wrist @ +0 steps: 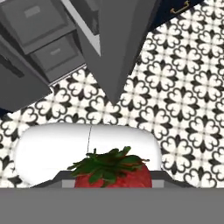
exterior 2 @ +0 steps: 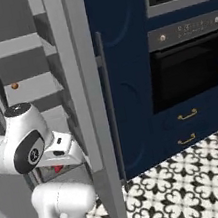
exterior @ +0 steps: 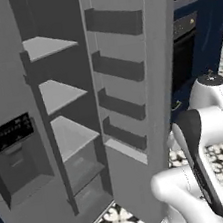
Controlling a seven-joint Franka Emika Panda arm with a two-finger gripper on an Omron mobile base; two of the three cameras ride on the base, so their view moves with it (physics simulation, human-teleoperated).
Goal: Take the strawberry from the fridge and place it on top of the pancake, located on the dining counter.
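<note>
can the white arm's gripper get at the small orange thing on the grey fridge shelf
Probably not: the grey fridge door stands open, but the gripper is shut on the red strawberry.

Floor (exterior 2: 196, 187): white tiles with black floral pattern, running under the appliances. Built-in black oven (exterior 2: 188, 69) set in navy cabinetry (exterior 2: 126, 77), grey control strip above its door. Two navy drawers below the oven, each with a gold handle (exterior 2: 187, 115). Small orange object (exterior 2: 14, 86) on a grey shelf, identity unclear.
</note>
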